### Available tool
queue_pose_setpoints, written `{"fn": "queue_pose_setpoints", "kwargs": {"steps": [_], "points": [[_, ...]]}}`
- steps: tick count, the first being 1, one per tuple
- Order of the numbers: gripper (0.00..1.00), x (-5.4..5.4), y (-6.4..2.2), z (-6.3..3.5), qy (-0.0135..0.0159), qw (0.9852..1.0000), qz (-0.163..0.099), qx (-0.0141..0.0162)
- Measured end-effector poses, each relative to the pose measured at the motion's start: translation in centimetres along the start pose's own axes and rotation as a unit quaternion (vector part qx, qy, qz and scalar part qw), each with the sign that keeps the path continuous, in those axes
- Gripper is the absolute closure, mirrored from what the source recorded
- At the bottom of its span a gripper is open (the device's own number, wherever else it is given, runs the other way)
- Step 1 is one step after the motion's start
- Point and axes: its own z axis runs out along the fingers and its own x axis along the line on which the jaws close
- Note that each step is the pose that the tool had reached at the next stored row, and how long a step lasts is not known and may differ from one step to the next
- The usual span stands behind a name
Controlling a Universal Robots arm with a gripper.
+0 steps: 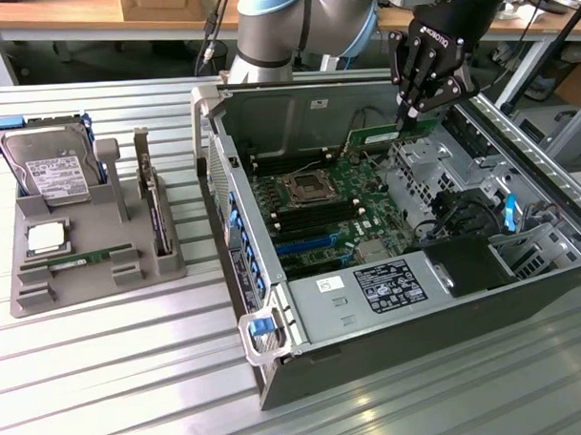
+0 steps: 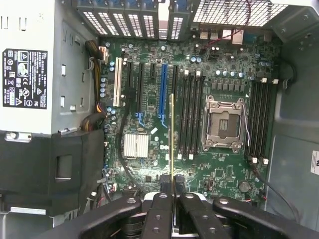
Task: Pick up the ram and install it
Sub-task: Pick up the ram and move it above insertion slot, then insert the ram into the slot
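My gripper [image 1: 408,118] hangs over the back right part of the open computer case, shut on the ram [image 1: 378,135], a thin green stick held level above the motherboard [image 1: 333,211]. In the wrist view the ram [image 2: 172,139] shows edge-on between my fingertips [image 2: 162,181], with the gripper [image 2: 172,191] above the board. The stick lines up lengthwise with the black memory slots [image 2: 189,114], just beside them and clear of the board. The CPU socket [image 2: 224,122] lies past those slots. A second green ram stick [image 1: 91,256] lies in the grey tray [image 1: 102,281].
The grey tray on the exterior view's left also holds a silver hard drive [image 1: 50,169], a processor [image 1: 45,237] and an upright expansion card [image 1: 157,208]. Case walls [image 1: 211,125], a power supply [image 1: 369,291], drive cages [image 1: 427,160] and cables surround the board.
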Motion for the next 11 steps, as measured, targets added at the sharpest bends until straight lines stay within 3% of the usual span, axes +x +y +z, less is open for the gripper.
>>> {"fn": "queue_pose_setpoints", "kwargs": {"steps": [11], "points": [[0.88, 0.0, -0.01, 0.0, 0.0, 1.0, 0.0, 0.0]]}}
